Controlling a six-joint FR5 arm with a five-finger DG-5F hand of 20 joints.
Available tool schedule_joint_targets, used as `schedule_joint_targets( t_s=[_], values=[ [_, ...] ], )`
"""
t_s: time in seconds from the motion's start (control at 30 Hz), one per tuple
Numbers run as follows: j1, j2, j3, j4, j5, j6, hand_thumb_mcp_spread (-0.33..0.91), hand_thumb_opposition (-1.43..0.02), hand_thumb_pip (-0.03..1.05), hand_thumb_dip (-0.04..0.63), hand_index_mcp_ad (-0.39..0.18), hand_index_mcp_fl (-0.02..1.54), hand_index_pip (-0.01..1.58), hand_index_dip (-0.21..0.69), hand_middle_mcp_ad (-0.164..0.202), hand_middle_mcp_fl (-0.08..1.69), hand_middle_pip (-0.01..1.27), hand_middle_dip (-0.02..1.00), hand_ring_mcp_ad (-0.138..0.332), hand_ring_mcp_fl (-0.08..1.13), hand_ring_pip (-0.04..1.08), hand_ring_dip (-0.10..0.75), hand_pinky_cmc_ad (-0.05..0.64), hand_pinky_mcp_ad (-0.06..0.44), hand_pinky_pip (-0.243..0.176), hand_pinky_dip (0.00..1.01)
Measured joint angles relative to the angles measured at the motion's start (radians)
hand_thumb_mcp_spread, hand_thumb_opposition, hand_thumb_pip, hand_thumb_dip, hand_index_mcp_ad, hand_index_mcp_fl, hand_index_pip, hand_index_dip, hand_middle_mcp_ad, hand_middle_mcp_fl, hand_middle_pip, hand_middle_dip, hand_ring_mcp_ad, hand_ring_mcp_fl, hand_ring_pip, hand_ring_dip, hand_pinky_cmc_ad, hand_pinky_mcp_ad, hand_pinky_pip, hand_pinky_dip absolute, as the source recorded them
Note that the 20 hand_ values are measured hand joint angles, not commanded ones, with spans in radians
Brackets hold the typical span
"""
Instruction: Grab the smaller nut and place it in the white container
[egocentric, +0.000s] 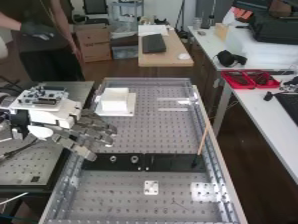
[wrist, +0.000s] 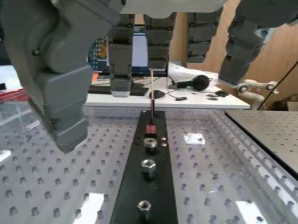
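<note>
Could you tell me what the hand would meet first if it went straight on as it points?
Probably the black strip or a nut on it, though how high the hand sits is unclear.

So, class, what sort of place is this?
Probably a robotics lab or workshop: a robot hand hangs over a perforated bench, nuts stand on a black strip, and cardboard boxes are stacked behind.

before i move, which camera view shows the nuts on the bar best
The wrist view: the nuts look closer, their faceted tops distinct above the black bar. The high view shows at least two as small, plain rings.
</note>
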Motion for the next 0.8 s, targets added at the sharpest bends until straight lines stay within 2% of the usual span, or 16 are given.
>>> schedule_joint_targets(
  t_s=[0.27,0.33,0.5,0.63,0.73,0.8],
  values=[
    [-0.022,-0.057,-0.021,0.084,-0.033,-0.021,0.38,-0.84,0.59,0.138,-0.141,0.05,1.22,0.031,0.047,0.02,0.14,0.27,0.159,0.0,0.09,0.12,0.429,0.34,-0.106,0.36],
    [-0.026,-0.07,-0.018,0.094,-0.035,-0.021,0.4,-0.85,0.59,0.159,-0.145,0.05,1.28,0.031,0.047,0.02,0.14,0.27,0.162,0.0,0.09,0.12,0.429,0.346,-0.106,0.36],
    [-0.034,-0.108,-0.008,0.123,-0.042,-0.022,0.4,-0.85,0.59,0.159,-0.138,0.05,1.38,0.031,0.047,0.02,0.14,0.27,0.162,0.0,0.09,0.12,0.429,0.325,-0.106,0.34],
    [-0.039,-0.133,-0.001,0.142,-0.054,-0.033,0.42,-0.87,0.59,0.175,-0.161,0.05,1.44,0.031,0.044,0.02,0.13,0.27,0.143,0.0,0.09,0.12,0.435,0.328,-0.096,0.33],
    [-0.045,-0.15,0.003,0.158,-0.068,-0.041,0.41,-0.87,0.59,0.175,-0.157,0.04,1.46,0.033,0.047,0.02,0.14,0.27,0.143,0.0,0.09,0.12,0.417,0.33,-0.089,0.32],
    [-0.052,-0.163,0.007,0.167,-0.081,-0.048,0.43,-0.87,0.59,0.175,-0.161,0.04,1.46,0.033,0.047,0.02,0.14,0.27,0.147,0.0,0.09,0.124,0.4,0.309,-0.089,0.3]
  ],
)
